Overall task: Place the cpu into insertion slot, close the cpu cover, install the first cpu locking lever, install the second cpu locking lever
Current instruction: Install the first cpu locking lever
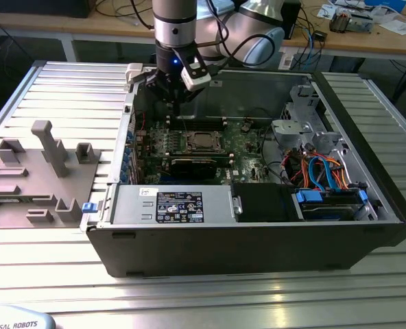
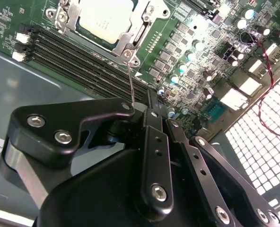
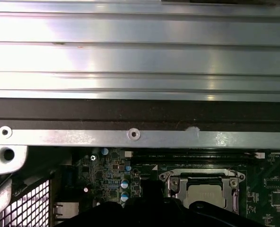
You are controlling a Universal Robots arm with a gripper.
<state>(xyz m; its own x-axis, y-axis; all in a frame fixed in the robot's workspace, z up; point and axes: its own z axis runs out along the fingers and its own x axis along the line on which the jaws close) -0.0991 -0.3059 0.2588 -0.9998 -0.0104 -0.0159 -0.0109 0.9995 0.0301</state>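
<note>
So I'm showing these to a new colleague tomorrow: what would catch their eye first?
Probably the open computer case on the ribbed metal table, with the green motherboard exposed inside. Next, the gripper hanging above the board's far edge, near the cpu seated under the cpu cover in the insertion slot. A thin wire lever rises from the cover's corner toward the gripper.

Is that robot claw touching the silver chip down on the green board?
Apart. In the second wrist view the gripper hangs off the cpu, bare board showing between them.
</note>
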